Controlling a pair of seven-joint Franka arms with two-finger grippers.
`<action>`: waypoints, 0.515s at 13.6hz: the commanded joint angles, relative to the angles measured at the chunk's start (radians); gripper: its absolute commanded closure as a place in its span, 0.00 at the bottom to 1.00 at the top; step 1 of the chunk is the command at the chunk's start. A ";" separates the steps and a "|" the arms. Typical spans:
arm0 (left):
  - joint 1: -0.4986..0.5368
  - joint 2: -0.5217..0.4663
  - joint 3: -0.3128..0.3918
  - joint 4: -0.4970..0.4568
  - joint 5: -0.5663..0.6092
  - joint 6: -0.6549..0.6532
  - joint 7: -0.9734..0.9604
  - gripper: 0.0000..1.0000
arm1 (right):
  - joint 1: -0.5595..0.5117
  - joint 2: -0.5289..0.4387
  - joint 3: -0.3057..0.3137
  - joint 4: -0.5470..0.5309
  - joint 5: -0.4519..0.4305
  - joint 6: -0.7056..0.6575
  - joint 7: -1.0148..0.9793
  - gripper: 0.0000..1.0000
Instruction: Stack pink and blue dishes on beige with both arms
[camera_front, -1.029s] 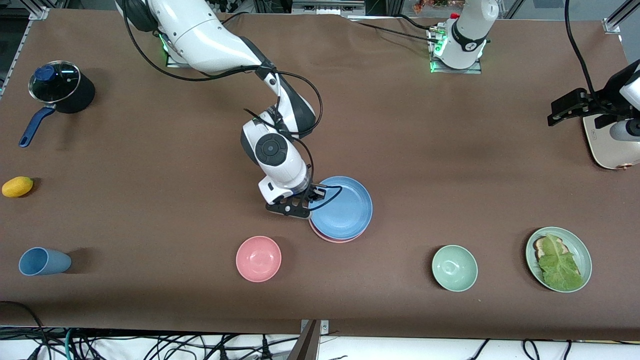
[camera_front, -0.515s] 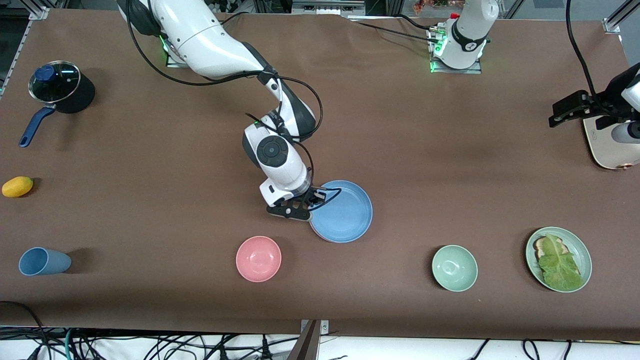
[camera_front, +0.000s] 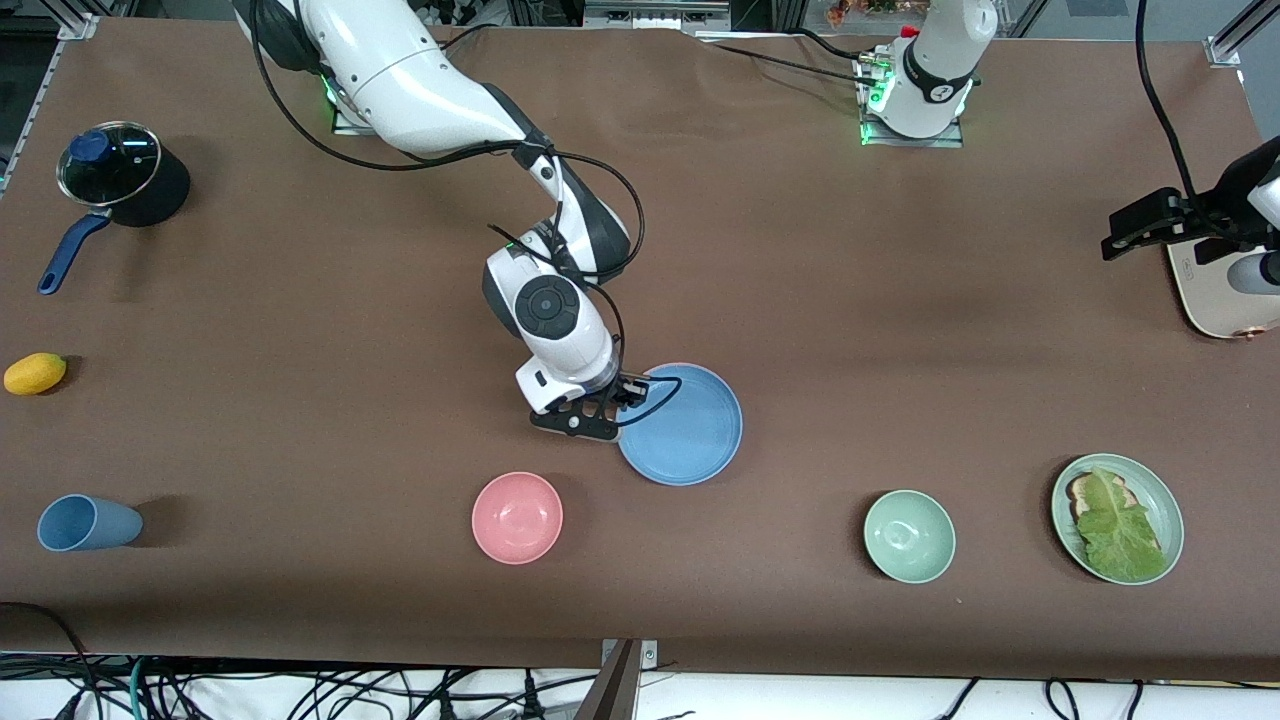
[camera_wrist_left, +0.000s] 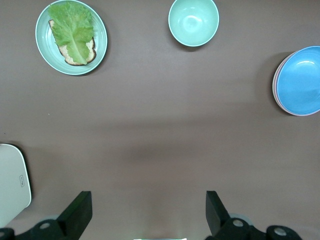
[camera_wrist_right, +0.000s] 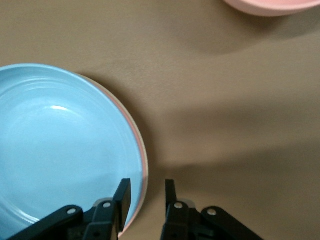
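Blue plate (camera_front: 682, 425) sat atop the pink plate (camera_wrist_right: 144, 165) and beige; stack looked complete. Right gripper (camera_wrist_right: 145, 197) at its rim, jaws slightly parted, gripping nothing; left gripper (camera_wrist_left: 148, 214), jaws spread, waited well apart.

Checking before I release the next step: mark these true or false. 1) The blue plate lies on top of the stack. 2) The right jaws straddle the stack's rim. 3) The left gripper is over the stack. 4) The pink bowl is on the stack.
1) True: the blue plate tops the stack, pink plate edge showing beneath.
2) True: the right gripper has jaws parted around the rim.
3) False: the left gripper waits, open, over bare table at the left arm's end.
4) False: the pink bowl sits apart, nearer the camera.
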 joint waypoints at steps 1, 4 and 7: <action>0.006 0.002 -0.001 0.018 -0.024 0.001 0.020 0.00 | -0.021 -0.029 -0.009 0.018 -0.022 -0.079 -0.026 0.39; 0.003 0.002 -0.004 0.020 -0.024 0.001 0.009 0.00 | -0.040 -0.102 -0.063 0.000 -0.025 -0.145 -0.119 0.00; 0.001 0.002 -0.002 0.023 -0.022 0.001 0.009 0.00 | -0.041 -0.251 -0.145 -0.107 -0.017 -0.256 -0.245 0.00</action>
